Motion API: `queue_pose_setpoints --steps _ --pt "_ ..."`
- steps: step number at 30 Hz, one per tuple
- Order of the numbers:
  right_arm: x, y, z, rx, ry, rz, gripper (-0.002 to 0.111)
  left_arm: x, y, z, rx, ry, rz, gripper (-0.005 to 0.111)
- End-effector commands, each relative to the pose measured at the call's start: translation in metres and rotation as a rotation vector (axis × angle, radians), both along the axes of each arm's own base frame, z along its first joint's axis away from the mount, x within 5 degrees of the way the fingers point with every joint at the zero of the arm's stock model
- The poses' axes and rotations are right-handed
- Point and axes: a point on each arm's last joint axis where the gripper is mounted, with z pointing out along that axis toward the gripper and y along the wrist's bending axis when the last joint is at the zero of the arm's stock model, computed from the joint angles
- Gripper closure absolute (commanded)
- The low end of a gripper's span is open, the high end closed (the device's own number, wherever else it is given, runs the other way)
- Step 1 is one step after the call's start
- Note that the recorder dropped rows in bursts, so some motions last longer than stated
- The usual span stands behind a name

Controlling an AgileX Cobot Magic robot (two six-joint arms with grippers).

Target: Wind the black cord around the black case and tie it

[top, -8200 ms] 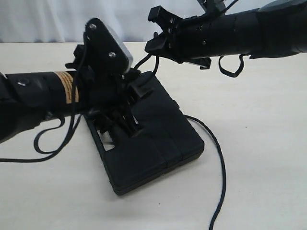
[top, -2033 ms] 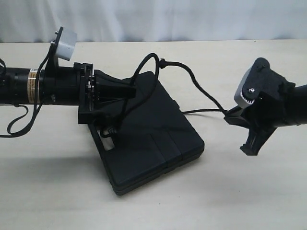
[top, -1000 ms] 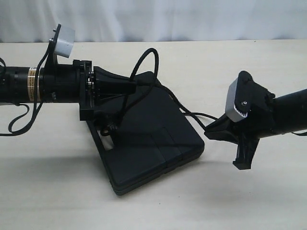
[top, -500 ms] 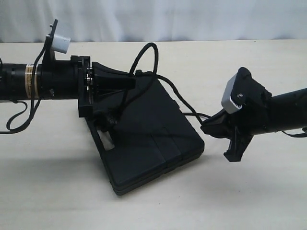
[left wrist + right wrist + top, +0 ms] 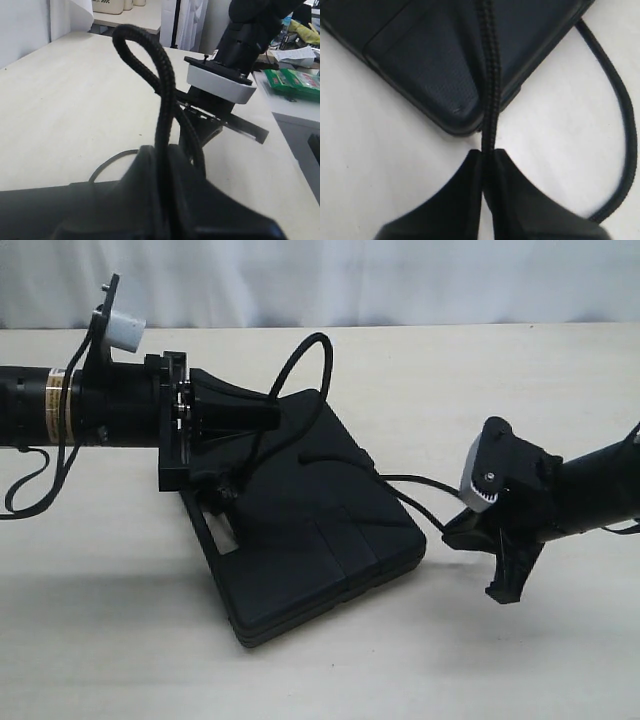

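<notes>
Both of your tools are clenched on the black cord (image 5: 489, 75). The right gripper (image 5: 485, 156) pinches it just off the corner of the black case (image 5: 320, 530), and the left gripper (image 5: 162, 159) nips it over the far end of the case, with a loop standing up from its jaws. From the right gripper the cord runs straight out across the case lid toward the left one, and a slack strand curves round beside the right gripper on the table (image 5: 120, 630). Judge the cord as soft and braided. It looks limp enough to fold, a little springy where it loops, and rough enough not to slip through closed pads. Take hold close to the case edge so the free span is short and does not sag. The case looks rigid and flat with a textured lid, and probably light, so a hard pull may drag it across the table instead of tightening the wrap. Mind the slack strand near the right gripper, which could snag. Mind also the right arm's camera housing (image 5: 220, 82), which sits straight ahead of the left gripper, beyond the loop.
</notes>
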Motion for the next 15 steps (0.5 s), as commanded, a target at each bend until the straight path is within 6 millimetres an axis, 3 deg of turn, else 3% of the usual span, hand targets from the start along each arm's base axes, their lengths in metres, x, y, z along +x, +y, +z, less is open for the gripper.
queue_pose_setpoints --steps 1,5,8,13,15 --pt "0.001 -0.006 -0.002 -0.065 -0.012 0.000 0.103 0.000 0.001 0.000 0.019 -0.004 0.008 0.107" --pt "0.003 -0.007 -0.002 -0.072 -0.018 -0.037 0.089 0.000 0.001 0.001 0.015 -0.003 0.006 0.107" --pt "0.003 -0.008 0.001 -0.063 -0.012 -0.071 0.060 0.000 0.001 0.001 0.016 -0.002 0.007 0.107" --pt "-0.003 -0.004 0.029 -0.006 -0.081 -0.052 0.057 0.000 0.001 0.001 0.017 -0.002 0.006 0.107" --pt "-0.011 0.012 0.049 0.086 -0.136 0.031 0.057 0.000 0.001 0.001 0.017 -0.002 0.006 0.107"
